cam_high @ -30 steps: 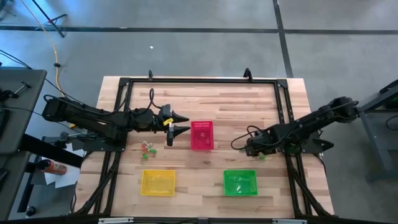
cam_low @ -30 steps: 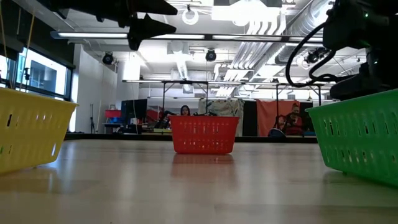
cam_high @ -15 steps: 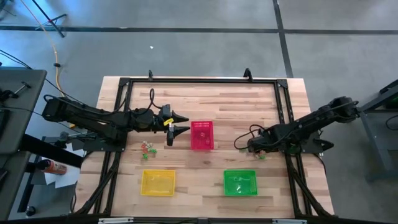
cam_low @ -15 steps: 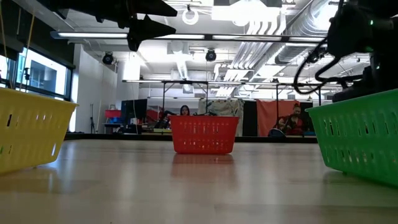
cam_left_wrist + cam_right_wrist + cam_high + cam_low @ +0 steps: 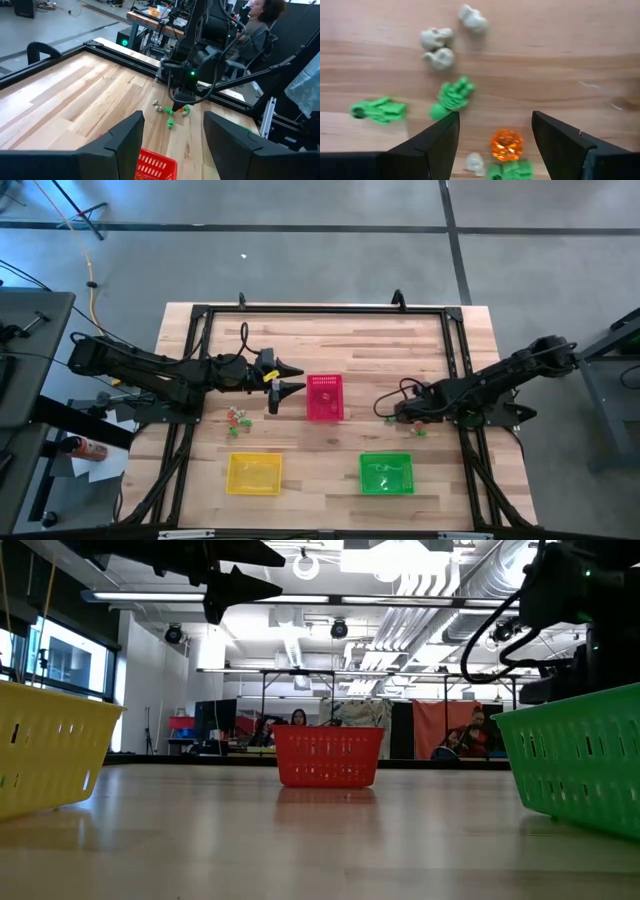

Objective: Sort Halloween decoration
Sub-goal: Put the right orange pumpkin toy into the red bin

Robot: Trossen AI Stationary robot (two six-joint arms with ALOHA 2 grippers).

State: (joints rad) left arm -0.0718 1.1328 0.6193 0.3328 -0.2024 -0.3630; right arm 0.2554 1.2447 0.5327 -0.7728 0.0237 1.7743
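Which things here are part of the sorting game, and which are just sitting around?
Part of the job:
- tiny trinkets under the open right gripper: white skulls, green hands, an orange pumpkin
- another trinket pile near the open left gripper
- red basket, yellow basket, green basket

Just lying about:
- orange can beside the table
- yellow cable on the floor

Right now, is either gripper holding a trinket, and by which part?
Nothing is held. The right gripper hangs open over the orange trinket without touching it; the left gripper is open and empty beside the pink-red basket.
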